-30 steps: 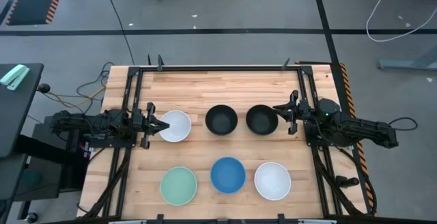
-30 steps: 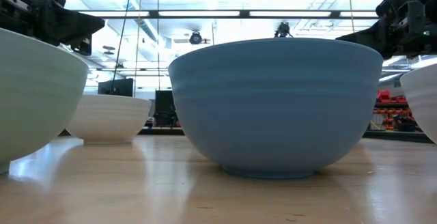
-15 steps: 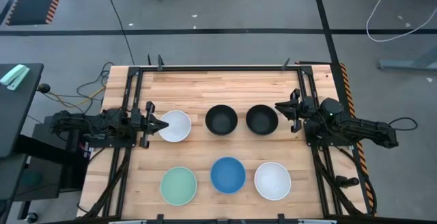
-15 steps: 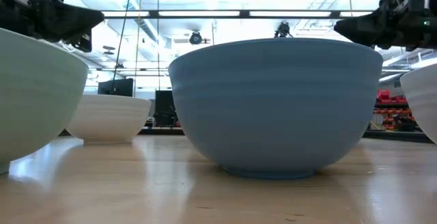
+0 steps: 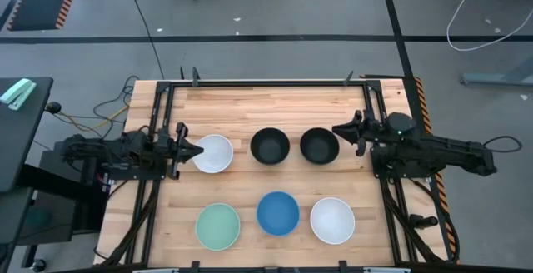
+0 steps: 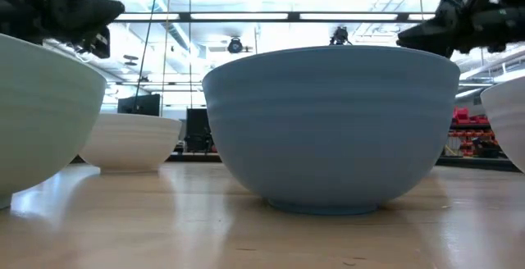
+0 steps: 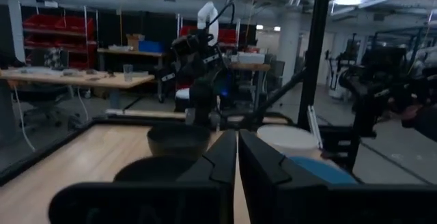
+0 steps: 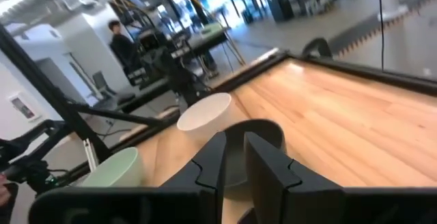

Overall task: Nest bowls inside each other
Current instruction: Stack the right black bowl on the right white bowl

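Six bowls stand upright on their bases on the wooden table. In the far row are a white bowl (image 5: 215,154) and two black bowls (image 5: 270,146) (image 5: 319,146). The near row holds a mint green bowl (image 5: 217,225), a blue bowl (image 5: 277,212) and a second white bowl (image 5: 332,220). My left gripper (image 5: 198,148) hovers shut at the far white bowl's left rim. My right gripper (image 5: 336,130) hovers at the right black bowl's right rim, its fingers a narrow gap apart (image 8: 235,157). The low view shows both grippers (image 6: 98,15) (image 6: 410,33) above bowl height.
A black metal frame (image 5: 266,82) edges the table. The strip between the far row of bowls and the far edge (image 5: 266,106) is bare wood. In the right wrist view a person (image 8: 123,43) stands in the room beyond the table.
My right gripper has risen a little and tipped, its tip edging toward the table's left over the right black bowl's rim. My left gripper has lifted slightly. No bowl has moved.
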